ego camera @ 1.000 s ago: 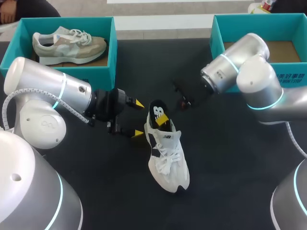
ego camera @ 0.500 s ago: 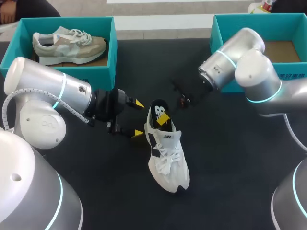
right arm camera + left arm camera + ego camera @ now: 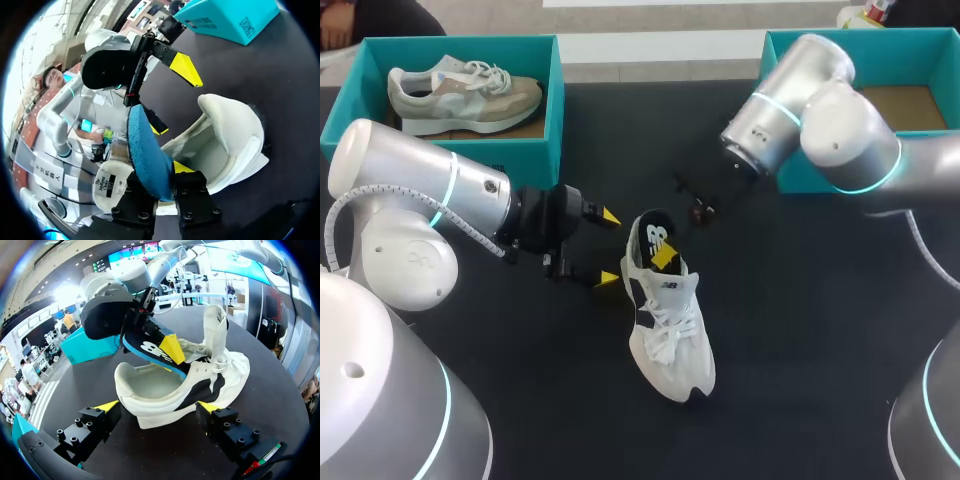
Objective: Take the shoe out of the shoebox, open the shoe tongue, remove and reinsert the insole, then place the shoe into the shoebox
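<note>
Right arm's elbow has swung toward the table's far edge, tipping the insole [image 3: 656, 238] up. At the far left corner, one shoebox [image 3: 552, 95] holds a beige shoe [image 3: 460, 92]. Left gripper [image 3: 605, 247] is spread wide at the heel of the white shoe [image 3: 672, 330], which lies mid-table. Right gripper [image 3: 663, 256] clamps the insole, partly out of the shoe. A second shoebox [image 3: 775, 60] sits at the far right corner.

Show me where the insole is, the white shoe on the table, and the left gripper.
insole [image 3: 654, 233], head view, on its black printed end.
white shoe [image 3: 669, 343], head view, on its laces.
left gripper [image 3: 609, 248], head view, midway between its yellow tips.
</note>
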Controlling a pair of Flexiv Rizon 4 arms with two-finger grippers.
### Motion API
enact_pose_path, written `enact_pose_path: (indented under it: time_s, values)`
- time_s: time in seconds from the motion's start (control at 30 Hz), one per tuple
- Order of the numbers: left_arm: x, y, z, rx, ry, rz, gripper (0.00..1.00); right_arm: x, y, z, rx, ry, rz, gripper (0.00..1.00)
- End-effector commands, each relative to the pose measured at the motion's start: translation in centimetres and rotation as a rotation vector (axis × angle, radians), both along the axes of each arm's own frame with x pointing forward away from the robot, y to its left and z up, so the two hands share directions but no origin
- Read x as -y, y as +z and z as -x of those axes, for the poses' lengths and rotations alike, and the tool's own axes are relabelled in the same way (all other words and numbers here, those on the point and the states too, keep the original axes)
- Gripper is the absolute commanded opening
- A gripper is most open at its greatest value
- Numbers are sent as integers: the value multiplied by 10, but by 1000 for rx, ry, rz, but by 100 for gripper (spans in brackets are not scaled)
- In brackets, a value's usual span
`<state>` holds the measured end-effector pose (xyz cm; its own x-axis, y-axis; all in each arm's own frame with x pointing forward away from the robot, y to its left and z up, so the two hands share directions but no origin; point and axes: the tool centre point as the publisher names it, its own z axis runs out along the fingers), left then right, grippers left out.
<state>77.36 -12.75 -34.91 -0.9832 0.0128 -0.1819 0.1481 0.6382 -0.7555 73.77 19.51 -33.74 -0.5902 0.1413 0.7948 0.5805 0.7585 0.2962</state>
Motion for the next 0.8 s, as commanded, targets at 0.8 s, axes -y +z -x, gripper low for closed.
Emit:
enact_pose_path:
  time_s: [0.8]
  values:
    - [2,0,-1,-1,-1,-4,100,-2,-11,0,-41,102,102,10]
